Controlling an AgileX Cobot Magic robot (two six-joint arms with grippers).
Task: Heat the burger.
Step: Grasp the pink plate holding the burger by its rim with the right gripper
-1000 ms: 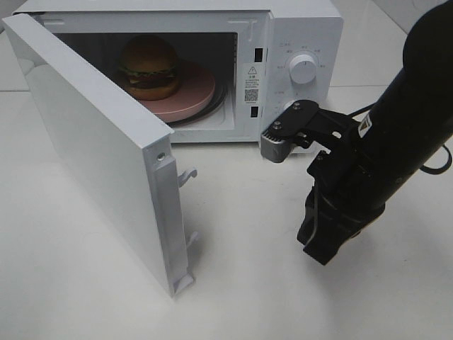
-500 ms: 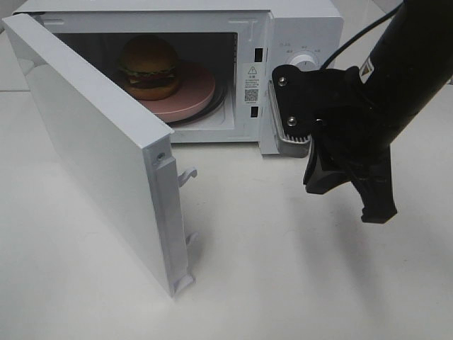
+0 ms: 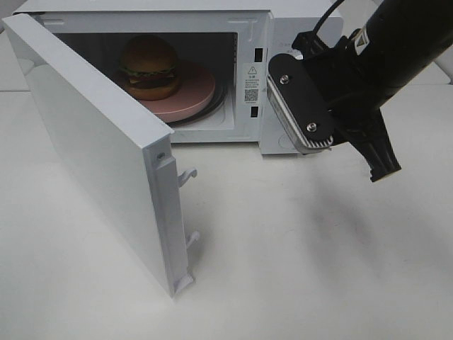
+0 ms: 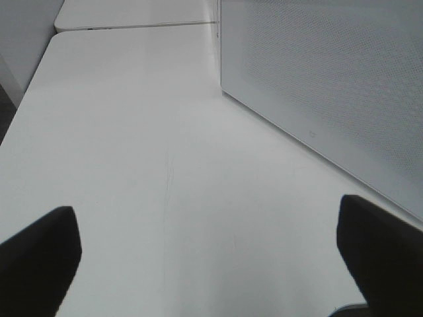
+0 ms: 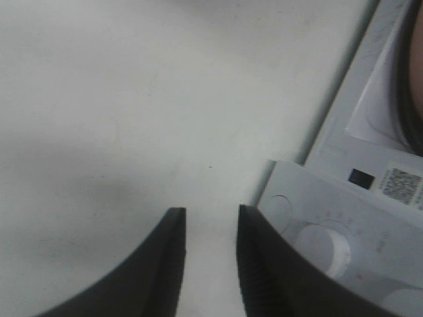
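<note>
Hovering the right gripper (image 5: pixel 208 211) by the microwave (image 3: pixel 248 42), jaws slightly parted on nothing, holding the left gripper (image 4: pixel 205 211) wide open and empty, showing the burger (image 3: pixel 148 67) on the plate (image 3: pixel 192 99) inside.

White tabletop (image 3: pixel 297 269) with an open-doored white microwave (image 3: pixel 244 35) standing on it.

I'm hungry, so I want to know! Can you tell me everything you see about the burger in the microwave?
The burger has a domed golden-brown bun on top, a frill of green lettuce, a dark patty and a bottom bun. It looks whole and stands upright on the left part of a round pink plate, inside the white microwave, whose door stands open. Only the plate touches it.
</note>
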